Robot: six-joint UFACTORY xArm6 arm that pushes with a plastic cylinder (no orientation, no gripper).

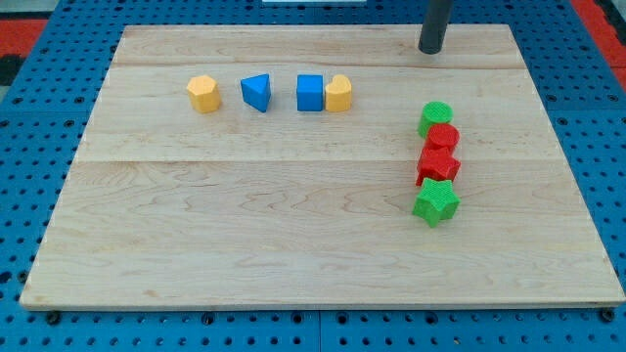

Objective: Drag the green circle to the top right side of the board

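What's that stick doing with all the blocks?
It's a robot arm's rod for pushing blocks around the board. My tip sits near the view's top, above the green circle, not touching it. That circle tops a column with two red blocks and a green star. The rod is already near the top right.

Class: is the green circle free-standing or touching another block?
Touching. The green circle heads a column, pressed against the red circle below it; my tip is apart, above.

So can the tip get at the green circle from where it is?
Probably yes: my tip sits above the green circle with bare board between; the red blocks crowd only its lower side.
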